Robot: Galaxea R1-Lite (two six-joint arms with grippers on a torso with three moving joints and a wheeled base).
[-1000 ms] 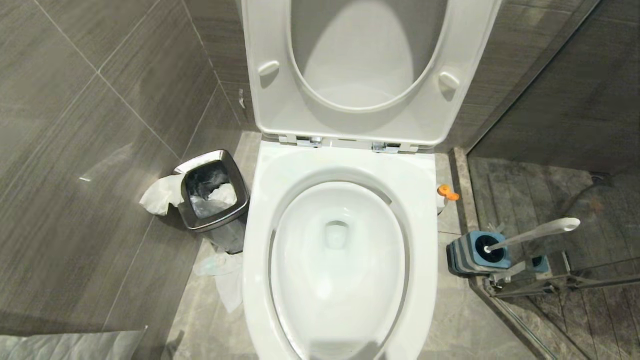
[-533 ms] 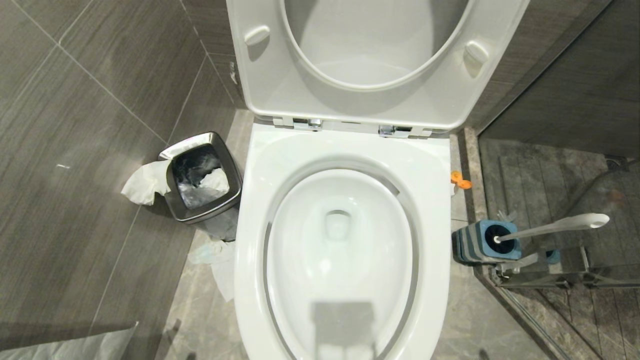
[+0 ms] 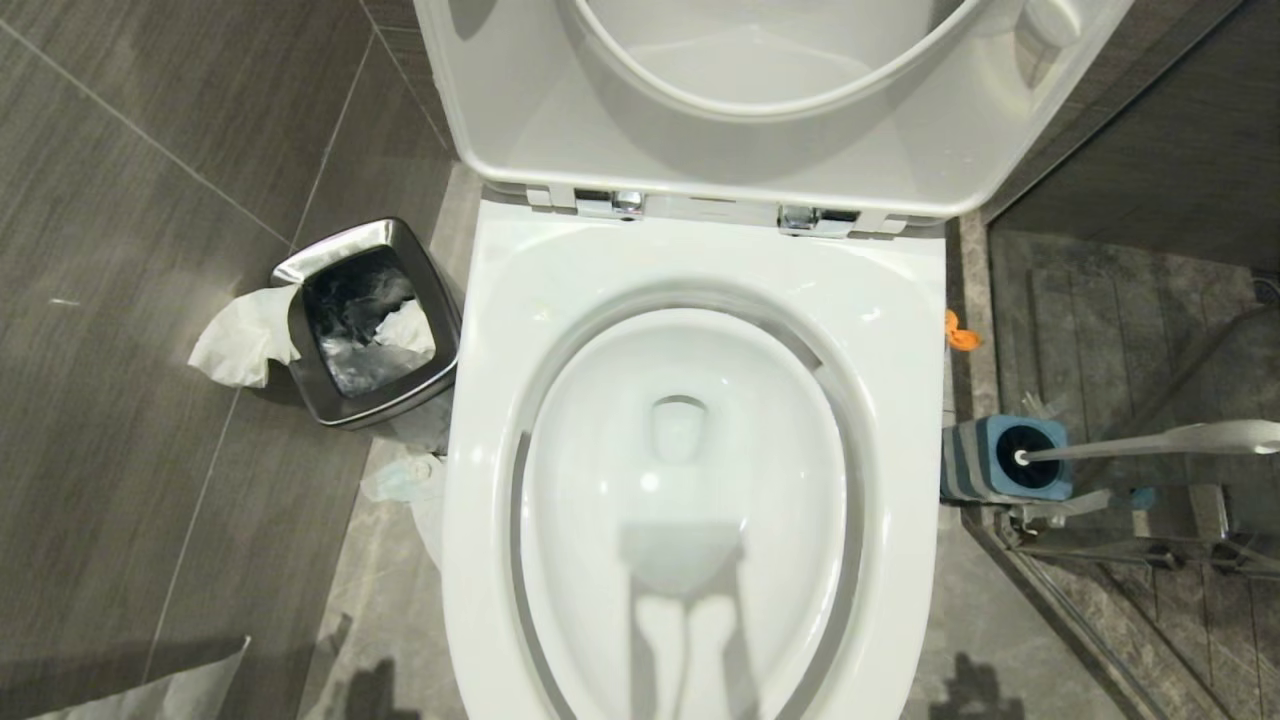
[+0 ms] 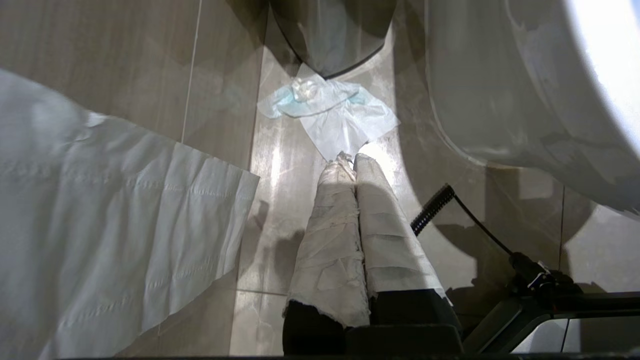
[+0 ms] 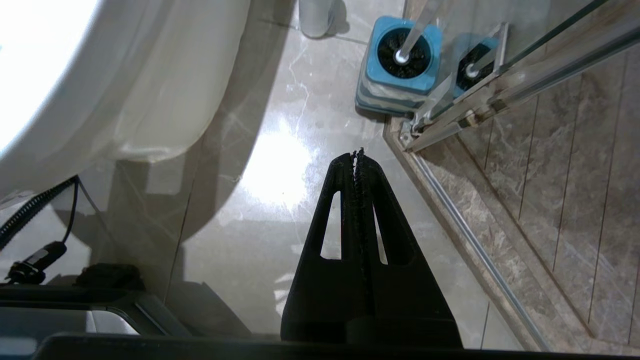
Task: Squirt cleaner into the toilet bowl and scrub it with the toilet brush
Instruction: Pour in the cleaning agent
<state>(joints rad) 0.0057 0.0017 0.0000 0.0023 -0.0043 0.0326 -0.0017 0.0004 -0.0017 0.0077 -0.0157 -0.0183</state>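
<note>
The left hand (image 4: 350,159), its fingers wrapped in white cloth, hangs pressed together and empty above the floor beside the bowl's left flank. The right hand (image 5: 358,156), bare black, is likewise closed on nothing, above the floor between the bowl and the shower rail. Neither arm shows in the head view.

The bowl (image 3: 690,290) fills the middle, seat and lid (image 3: 720,130) raised against the wall. Left of it stands a steel bin (image 3: 372,322) with tissue (image 3: 238,338) over its edge, and more tissue (image 4: 330,112) lies on the floor. An orange cap (image 3: 960,334) peeks out by the bowl's right edge.

The brush (image 3: 1150,443) sits bristles-down in its blue holder (image 3: 1005,460), just right of the bowl, by the glass shower door (image 5: 505,85). Its handle leans rightward, away from the bowl.
</note>
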